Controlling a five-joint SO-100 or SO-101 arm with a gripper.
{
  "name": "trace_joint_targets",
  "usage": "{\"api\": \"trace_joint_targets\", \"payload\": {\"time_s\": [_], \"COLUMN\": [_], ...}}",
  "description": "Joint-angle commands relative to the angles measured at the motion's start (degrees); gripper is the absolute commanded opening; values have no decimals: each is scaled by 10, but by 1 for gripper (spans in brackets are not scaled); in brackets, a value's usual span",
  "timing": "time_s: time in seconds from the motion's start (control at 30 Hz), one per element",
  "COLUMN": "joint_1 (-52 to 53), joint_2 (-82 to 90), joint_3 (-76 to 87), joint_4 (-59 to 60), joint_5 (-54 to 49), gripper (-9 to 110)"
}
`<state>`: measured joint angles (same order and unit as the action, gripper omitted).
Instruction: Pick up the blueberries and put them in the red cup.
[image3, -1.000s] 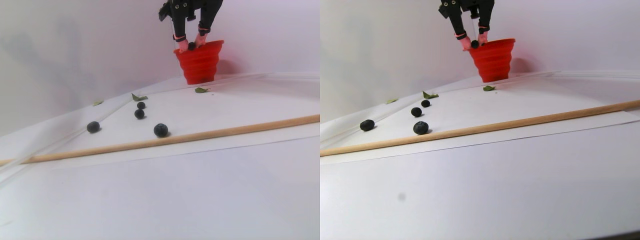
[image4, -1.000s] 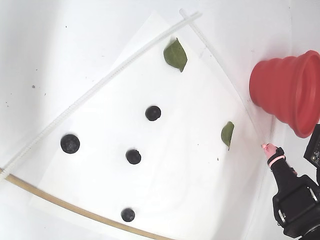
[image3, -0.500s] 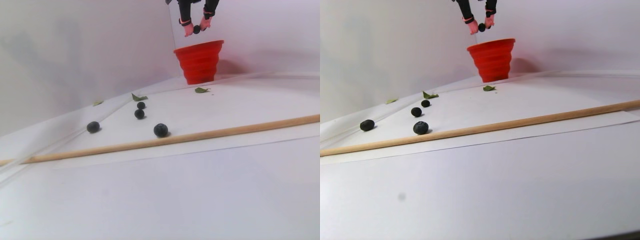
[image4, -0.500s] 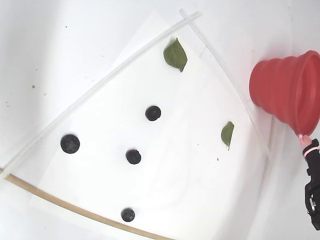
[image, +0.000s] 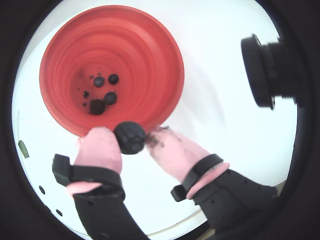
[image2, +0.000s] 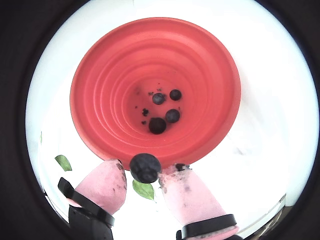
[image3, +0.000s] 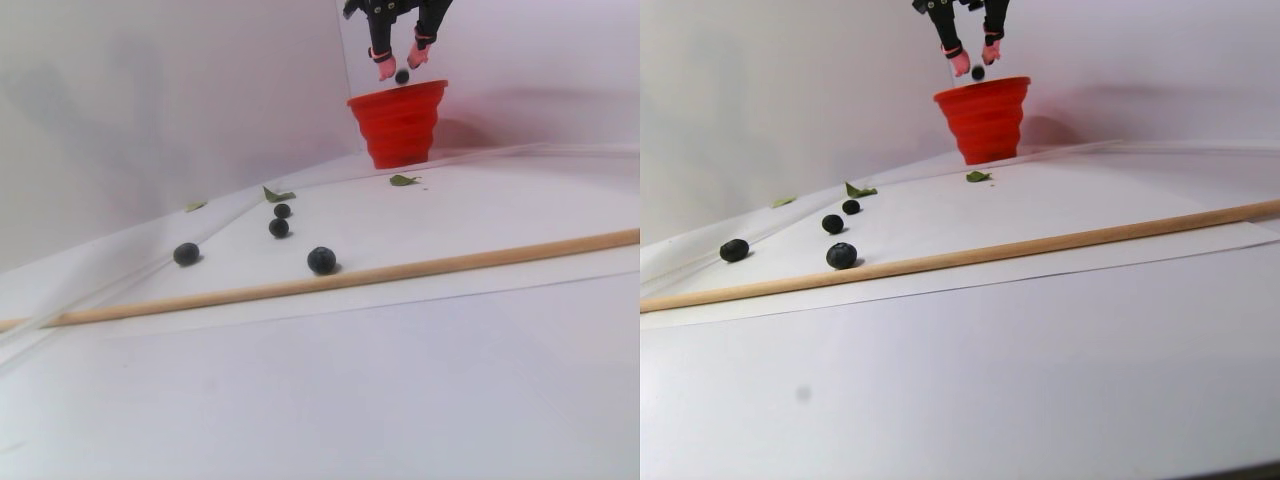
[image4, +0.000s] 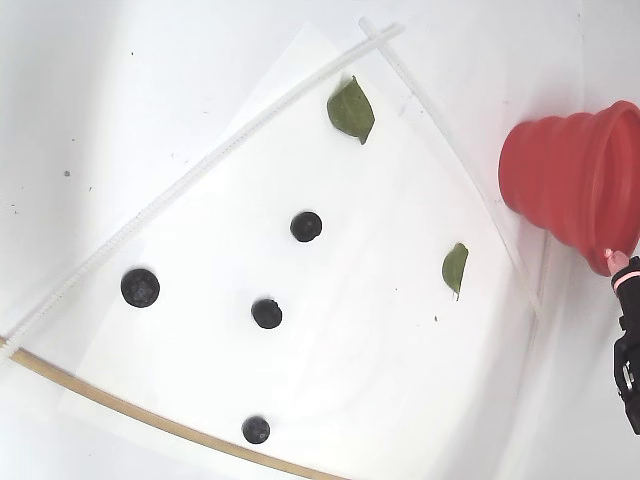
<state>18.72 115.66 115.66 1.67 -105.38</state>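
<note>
While the white bench (image4: 200, 80) carries four loose blueberries (image4: 267, 313), the red cup (image2: 155, 85) (four berries inside) gapes at twelve o'clock of the parted fingers (image2: 107, 182), one blueberry (image2: 145, 167) between them.

We saw a bare staged tabletop: white paper sheet (image4: 330, 330), plain white walls (image3: 150, 90), wooden dowel (image3: 400, 271) marking the edge.

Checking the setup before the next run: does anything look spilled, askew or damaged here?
Nothing is spilled or tipped. The red cup stands upright with four berries and dark specks on its floor. The pink fingers carry dark smears, likely juice, near the blueberry between them.
</note>
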Motion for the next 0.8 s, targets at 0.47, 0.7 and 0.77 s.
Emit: {"api": "trace_joint_targets", "payload": {"time_s": [0.47, 0.7, 0.77], "joint_1": [-1, -10, -14], "joint_2": [13, 46, 54], "joint_3": [-83, -68, -65], "joint_4": [4, 27, 37], "joint_5": [22, 19, 19], "gripper": [17, 17, 17]}}
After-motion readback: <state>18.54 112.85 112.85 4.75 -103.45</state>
